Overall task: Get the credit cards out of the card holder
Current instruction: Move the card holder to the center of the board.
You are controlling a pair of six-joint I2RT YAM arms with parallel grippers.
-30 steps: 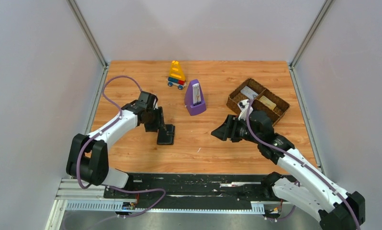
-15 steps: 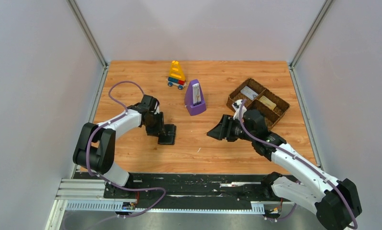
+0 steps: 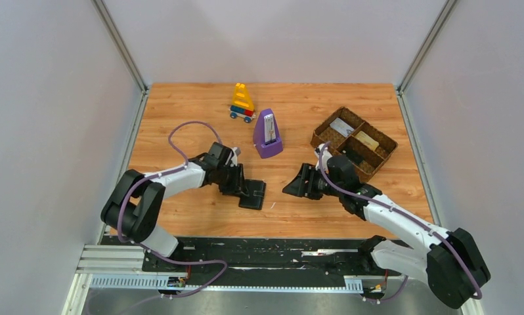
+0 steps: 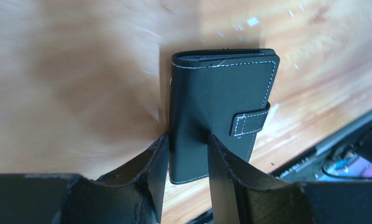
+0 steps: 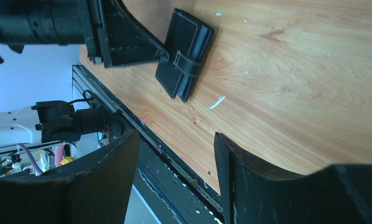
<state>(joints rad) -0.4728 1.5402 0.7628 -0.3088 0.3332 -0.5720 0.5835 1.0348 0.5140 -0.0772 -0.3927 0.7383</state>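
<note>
Your left gripper (image 4: 188,140) has its fingers partly apart and drawing in, set astride the near end of the card holder (image 4: 221,88). One finger lies against the holder's left edge and the other crosses its black face. You cannot tell from any view whether that is a firm clamp or only a press that drags it.

Over the last second this arm has brought the card holder from the left side of the worktop (image 3: 200,220) toward the middle, nearer the front edge. Your right gripper (image 5: 175,137), fingers wide apart and holding nothing, has crept leftward. It now hangs near the holder, facing it but apart from it.

That likely puts the holder within reach of both arms, so one can steady it while the other works. Nothing more is done yet: the strap (image 4: 247,123) lies fastened across the cover and the holder is shut.

No credit cards can be seen. The right wrist view shows only a grey-blue layer along the holder's open edge, between the black covers. The left fingers hide its near end, and the wood around it is smeared by motion. From above it is just a dark slab, part of it under the gripper. The pale flat pieces in the woven tray (image 3: 325,134) are too small to name
</note>
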